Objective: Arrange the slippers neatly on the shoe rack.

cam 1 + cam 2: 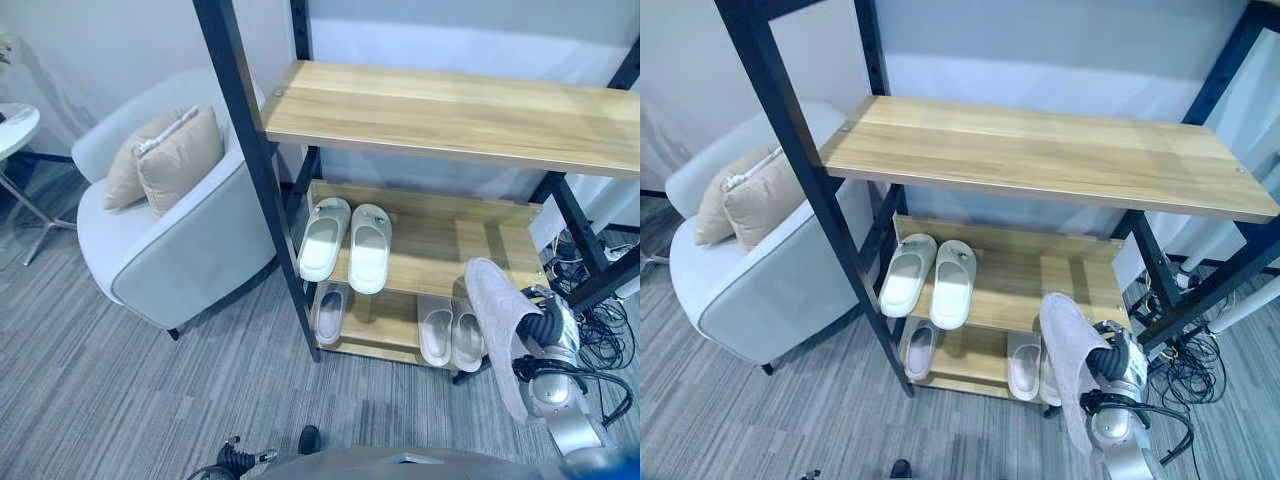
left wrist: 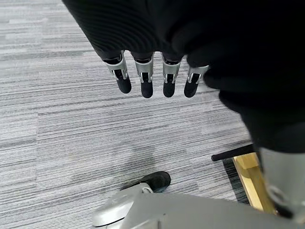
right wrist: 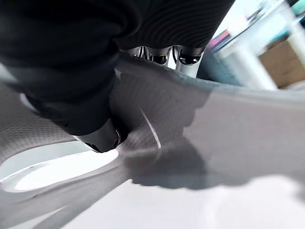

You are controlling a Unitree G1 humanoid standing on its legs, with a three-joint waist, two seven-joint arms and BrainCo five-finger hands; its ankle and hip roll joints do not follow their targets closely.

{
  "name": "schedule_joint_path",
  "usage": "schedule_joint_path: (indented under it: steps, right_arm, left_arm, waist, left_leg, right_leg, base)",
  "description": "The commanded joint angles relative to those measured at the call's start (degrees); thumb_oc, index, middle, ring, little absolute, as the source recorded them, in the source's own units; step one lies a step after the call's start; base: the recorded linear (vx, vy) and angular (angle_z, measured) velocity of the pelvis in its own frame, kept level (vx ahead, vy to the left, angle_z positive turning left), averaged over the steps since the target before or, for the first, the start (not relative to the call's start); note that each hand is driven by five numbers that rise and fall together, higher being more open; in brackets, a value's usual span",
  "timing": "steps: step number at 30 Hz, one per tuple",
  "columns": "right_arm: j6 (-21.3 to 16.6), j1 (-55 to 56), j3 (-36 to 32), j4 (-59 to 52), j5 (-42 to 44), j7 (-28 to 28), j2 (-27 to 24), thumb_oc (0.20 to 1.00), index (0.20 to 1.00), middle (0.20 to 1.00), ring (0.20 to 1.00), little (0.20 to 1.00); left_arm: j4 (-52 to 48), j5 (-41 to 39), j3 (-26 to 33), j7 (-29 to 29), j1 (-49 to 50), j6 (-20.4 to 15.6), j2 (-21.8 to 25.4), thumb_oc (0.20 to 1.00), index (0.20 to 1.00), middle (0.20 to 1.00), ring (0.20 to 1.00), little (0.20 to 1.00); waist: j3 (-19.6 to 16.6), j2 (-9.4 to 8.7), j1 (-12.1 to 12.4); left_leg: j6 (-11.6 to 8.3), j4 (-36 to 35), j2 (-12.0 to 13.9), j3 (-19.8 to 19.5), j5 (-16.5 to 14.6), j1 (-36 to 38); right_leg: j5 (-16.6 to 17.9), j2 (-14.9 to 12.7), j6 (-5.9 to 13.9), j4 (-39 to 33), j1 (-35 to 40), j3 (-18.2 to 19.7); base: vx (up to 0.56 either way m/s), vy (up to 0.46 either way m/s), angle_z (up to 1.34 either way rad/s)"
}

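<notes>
Standing just left of the right hand (image 1: pixel 545 330), the black-framed wooden shoe rack (image 1: pixel 440 115) carries a pale green slipper pair (image 1: pixel 345 243) on its middle shelf and grey slippers (image 1: pixel 450 333) below. That hand grips a grey fabric slipper (image 1: pixel 500 320), its upper showing. Over carpet, the left hand (image 2: pixel 152 78) hangs relaxed, holding nothing.

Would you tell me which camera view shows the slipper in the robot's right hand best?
The left eye view: the grey slipper shows whole, its upper in view, held by the right hand beside the shoe rack. The right eye view shows it similarly; the right wrist view shows a close patch of it.
</notes>
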Motion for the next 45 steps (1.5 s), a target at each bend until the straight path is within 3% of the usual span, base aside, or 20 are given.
schedule_joint_path:
  steps: [1,4,6,7,9,10,12,13,16,22,23,28,29,33,34,37,39,41,42,45]
  right_arm:
    - [-3.82,-4.49,-0.29,-0.09,-3.19,1.63,-1.7,0.2,0.2,0.2,0.2,0.2]
    - [-3.94,-3.63,2.01,0.65,-4.84,3.17,-1.32,0.2,0.2,0.2,0.2,0.2]
    - [-4.1,-3.01,3.3,1.41,-4.82,4.0,-0.88,0.2,0.2,0.2,0.2,0.2]
    - [-4.23,-2.93,3.57,1.42,-4.73,4.27,-0.71,0.2,0.2,0.2,0.2,0.2]
    - [-4.75,-2.01,4.11,0.95,-4.57,4.88,-0.84,0.2,0.2,0.2,0.2,0.2]
    - [-5.28,-2.43,5.05,1.51,-4.37,4.97,-1.1,0.2,0.2,0.2,0.2,0.2]
    - [-5.57,-2.95,6.39,1.9,-4.6,5.26,-1.21,0.2,0.2,0.2,0.2,0.2]
    - [-5.74,-3.59,7.46,2.58,-4.28,5.22,-0.96,0.2,0.2,0.2,0.2,0.2]
    - [-6.71,-2.91,8.9,3.48,-2.05,5.88,0.12,0.2,0.2,0.2,0.2,0.2]
    - [-7.63,-4.67,12.19,3.25,-0.7,6.94,-2.13,0.2,0.2,0.2,0.2,0.2]
    - [-7.87,-7.82,14.2,3.74,-1.24,5.99,-3.12,0.2,0.2,0.2,0.2,0.2]
    - [-6.68,-12.43,15.78,4.74,-2.43,4.73,-3.76,0.2,0.2,0.2,0.2,0.2]
    - [-6.11,-16.08,17.57,4.89,-1.23,4.75,-4.29,0.2,0.2,0.2,0.2,0.2]
    - [-5.89,-21.95,19.79,4.54,0.66,5.55,-5.37,0.2,0.2,0.2,0.2,0.2]
    - [-5.83,-29.4,21.13,7.81,4.57,4.56,-5.11,0.2,0.2,0.2,0.2,0.2]
    - [-5.38,-36.41,22.11,9.83,7.63,3.7,-5.76,0.2,0.2,0.2,0.2,0.2]
    - [-5.18,-47.77,23.97,13.08,11.65,3.32,-8.84,0.2,0.2,0.2,0.2,0.2]
    - [-5.14,-53.18,24.31,16.17,15.05,2.46,-9.68,0.2,0.2,0.2,0.2,0.2]
    - [-5.27,-58.13,24.47,18.22,17.44,1.69,-10.46,0.2,0.2,0.2,0.2,0.2]
    - [-4.27,-69.63,27.44,26.66,19.82,0.29,-13.3,0.2,0.2,0.2,0.2,0.2]
  left_arm:
    - [5.95,4.05,1.46,-0.44,0.01,0.31,-0.99,1.0,1.0,1.0,1.0,1.0]
    - [7.1,5.49,2.55,-0.51,0.68,0.88,-0.89,1.0,1.0,1.0,1.0,1.0]
    - [6.4,5.92,2.3,-0.94,0.18,0.67,-0.3,1.0,1.0,1.0,1.0,1.0]
    - [6.04,5.81,2.18,-0.89,-0.03,0.61,-0.12,1.0,1.0,1.0,1.0,1.0]
    - [4.98,5.3,1.7,-0.88,-0.75,0.27,0.49,1.0,1.0,1.0,1.0,1.0]
    - [4.18,3.98,1.6,-0.45,-1.75,-0.06,0.77,1.0,1.0,1.0,1.0,1.0]
    - [3.17,3.13,1.31,-0.25,-2.69,-0.3,0.95,1.0,1.0,1.0,1.0,1.0]
    - [2.23,2.46,0.87,0.15,-3.45,-0.48,1.12,1.0,1.0,1.0,1.0,1.0]
    - [1.37,2.77,-0.71,0.52,-4.0,-0.99,0.98,1.0,1.0,1.0,1.0,1.0]
    - [3.3,1.99,-2.42,0.36,-6.08,-0.78,-0.27,1.0,1.0,1.0,1.0,1.0]
    - [2.75,0.32,-2.95,1.36,-8.57,-1.29,0.64,1.0,1.0,1.0,1.0,1.0]
    - [1.02,-2.08,-3.8,2.35,-11.64,-2.0,1.88,1.0,1.0,1.0,1.0,1.0]
    - [0.22,-3.12,-5.3,2.69,-13.35,-2.42,2.59,1.0,1.0,1.0,1.0,1.0]
    - [-2.15,-4.76,-6.46,2.88,-15.26,-3.07,3.79,1.0,1.0,1.0,1.0,1.0]
    - [-2.9,-7.41,-7.37,3.02,-16.47,-3.38,4.22,1.0,1.0,1.0,1.0,1.0]
    - [-3.72,-13.81,-6.52,0.77,-16.57,-3.63,4.61,1.0,1.0,1.0,1.0,1.0]
    - [-5.42,-22.57,-4.64,1.46,-17.47,-5.04,7.15,1.0,1.0,1.0,1.0,1.0]
    - [-5.3,-24.78,-4.14,1.94,-17.36,-5.49,7.69,1.0,1.0,1.0,1.0,1.0]
    - [-5.14,-26.4,-4.09,2.98,-17.74,-5.76,8.7,1.0,1.0,1.0,1.0,1.0]
    - [-6.7,-28.96,-4.97,3.91,-17.91,-7.02,10.78,1.0,1.0,1.0,1.0,1.0]
  waist:
    - [3.01,-0.03,2.7]
    - [4.41,0.18,2.42]
    - [5.99,0.62,2.03]
    - [6.43,0.71,1.83]
    - [7.06,0.88,0.91]
    - [7.53,0.76,1.11]
    - [8.0,0.57,1.53]
    - [8.6,0.46,1.86]
    - [8.45,-0.54,1.73]
    - [12.2,-0.56,1.48]
    - [14.8,-0.65,1.58]
    - [15.29,-0.28,1.5]
    - [15.92,-0.2,2.15]
    - [15.32,-0.35,2.78]
    - [15.15,0.14,3.39]
    - [15.4,0.85,4.1]
    - [15.73,1.77,4.72]
    - [15.31,2.04,4.85]
    - [15.34,2.23,5.08]
    - [16.08,3.01,5.43]
  left_leg:
    - [0.67,0.69,0.72,4.58,-8.44,4.33]
    - [2.47,0.99,-0.97,5.66,-9.1,7.3]
    - [3.43,2.48,-1.56,6.14,-9.83,8.14]
    - [3.67,3.15,-1.47,6.15,-10.11,8.12]
    - [4.2,4.55,-1.41,5.77,-10.57,7.93]
    - [4.73,6.51,-1.63,6.6,-10.91,7.22]
    - [4.97,7.74,-1.57,7.6,-11.35,6.85]
    - [5.11,8.94,-1.47,8.62,-11.62,6.61]
    - [4.94,11.13,-1.88,8.53,-12.18,5.5]
    - [4.95,21.51,-1.08,8.16,-14.4,-2.8]
    - [4.3,27.87,-0.09,7.87,-14.72,-10.52]
    - [3.35,36.45,0.87,7.36,-16.2,-20.93]
    - [2.78,41.77,1.66,7.13,-18.5,-25.8]
    - [2.73,50.41,2.95,7.25,-20.82,-35.58]
    - [3.41,59.36,3.23,6.99,-23.15,-45.37]
    - [4.43,68.13,3.58,7.18,-26.49,-52.98]
    - [5.67,82.78,3.69,6.65,-31.5,-64.73]
    - [6.25,89.03,3.37,6.65,-33.43,-69.36]
    - [6.61,95.73,3.31,6.59,-36.24,-73.31]
    - [6.36,108.48,2.59,6.34,-40.0,-81.7]
  right_leg:
    - [-0.58,-4.43,4.08,2.53,2.22,1.96]
    - [1.94,-6.86,5.07,10.5,-0.26,4.76]
    - [2.14,-7.21,4.4,16.55,-2.37,4.75]
    - [1.55,-6.64,3.9,18.93,-3.47,4.87]
    - [-2.56,-2.7,1.93,20.63,-4.86,6.02]
    - [-3.99,-0.38,1.03,21.89,-5.88,4.48]
    - [-4.58,1.08,0.2,23.87,-7.69,1.84]
    - [-5.2,1.13,-0.51,24.38,-8.27,-1.25]
    - [-7.15,3.34,-1.96,21.18,-5.76,0.45]
    - [-8.41,3.73,-3.73,25.14,-10.81,0.86]
    - [-8.52,3.25,-4.26,28.87,-16.03,0.33]
    - [-10.57,2.06,-5.05,36.34,-25.67,0.35]
    - [-13.16,1.95,-5.09,41.39,-30.6,1.1]
    - [-16.28,1.47,-6.46,49.25,-40.15,2.19]
    - [-18.78,1.4,-7.41,57.25,-49.96,4.38]
    - [-21.97,1.46,-8.26,65.53,-57.95,6.6]
    - [-26.77,1.71,-9.73,79.82,-69.45,8.8]
    - [-28.64,1.96,-10.34,86.24,-74.27,9.96]
    - [-31.2,2.19,-10.99,92.84,-78.26,10.72]
    - [-35.02,1.87,-12.17,106.43,-86.47,11.53]
  base:
    - [0.05,0.224,-0.15]
    - [-0.02,0.264,-0.33]
    - [-0.08,0.199,-0.35]
    - [-0.06,0.106,-0.19]
    - [-0.06,0.085,-0.01]
    - [-0.08,0.054,0.08]
    - [-0.08,-0.003,-0.11]
    - [-0.07,-0.052,-0.47]
    - [-0.02,-0.087,-0.4]
    - [-0.14,-0.101,0.04]
    - [-0.31,-0.096,0.21]
    - [-0.19,-0.051,0.2]
    - [-0.09,-0.049,0.03]
    - [-0.11,-0.064,0.11]
    - [-0.1,-0.031,0.33]
    - [-0.04,-0.011,0.04]
    - [0.02,-0.077,-0.12]
    - [0.1,-0.043,0.02]
    - [0.15,-0.06,0.15]
    - [0.16,-0.056,0.08]
